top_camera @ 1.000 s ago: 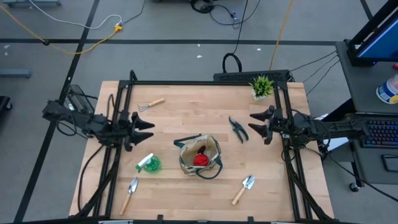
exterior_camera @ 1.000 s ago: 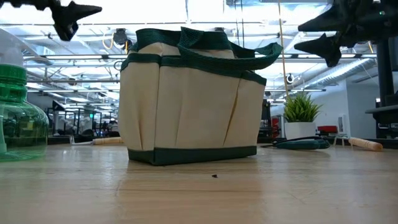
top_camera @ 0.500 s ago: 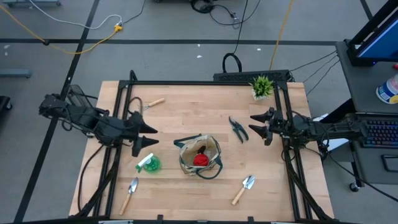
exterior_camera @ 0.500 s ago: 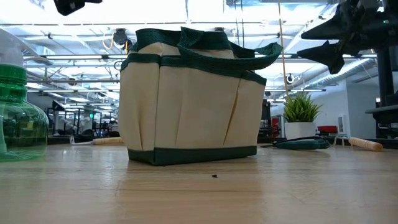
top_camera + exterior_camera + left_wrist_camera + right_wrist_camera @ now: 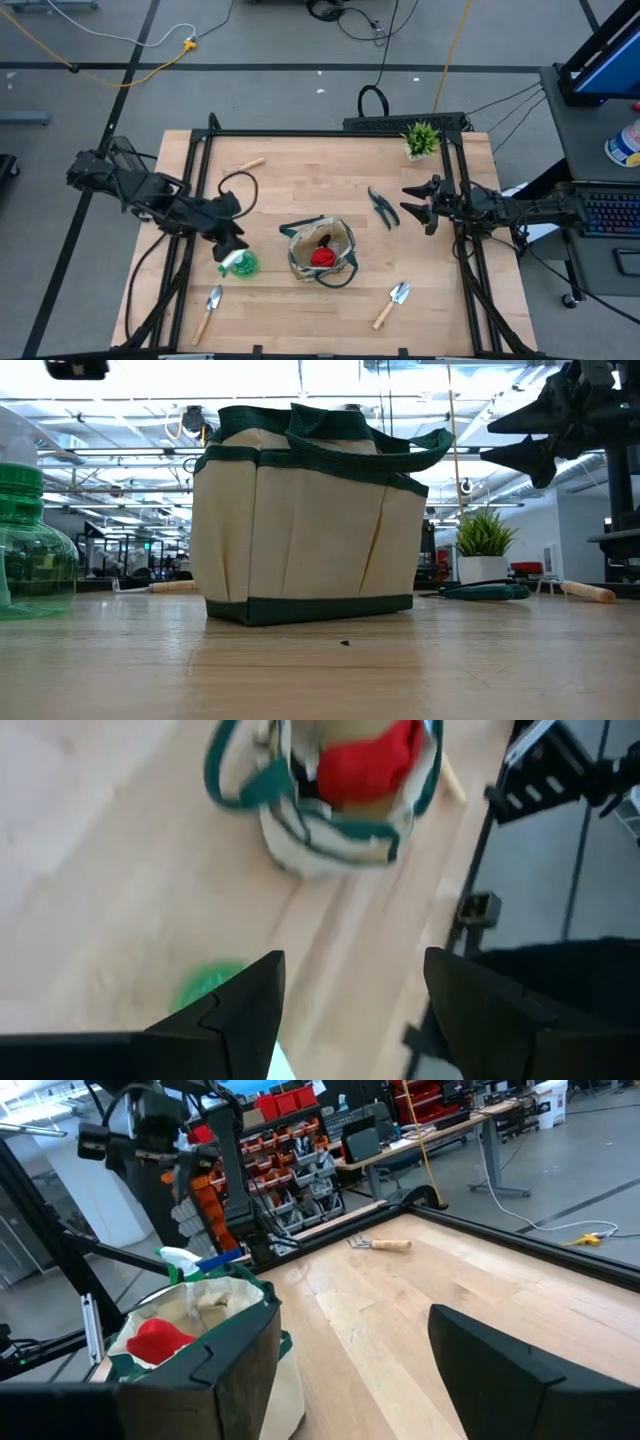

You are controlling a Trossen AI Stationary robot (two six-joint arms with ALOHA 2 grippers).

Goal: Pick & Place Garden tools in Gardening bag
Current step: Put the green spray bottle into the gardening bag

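The beige bag with green trim [image 5: 322, 250] stands at the table's middle, with a red glove [image 5: 322, 257] inside. The green-white bottle [image 5: 240, 264] lies to the bag's left. My left gripper [image 5: 232, 244] is open, points down and hovers well above the bottle's far side; in the left wrist view [image 5: 352, 960] the bottle [image 5: 205, 985] shows blurred below the fingers. My right gripper [image 5: 418, 203] is open and empty, raised at the table's right, beside the dark pruning shears [image 5: 382, 207]. Two trowels [image 5: 207, 310] [image 5: 392, 303] lie near the front edge. The rake [image 5: 243, 164] lies at the far left.
A small potted plant [image 5: 421, 138] stands at the far right corner. Black frame rails [image 5: 196, 190] run along the table's left and right sides. A black cable loop [image 5: 238, 190] hangs by the left arm. Bare wood lies between the bag and the far edge.
My left gripper has gone toward the table's near edge and down toward the green-white bottle, tipping from level to pointing downward; it has left the top of the low view. My right gripper has kept nearly still.
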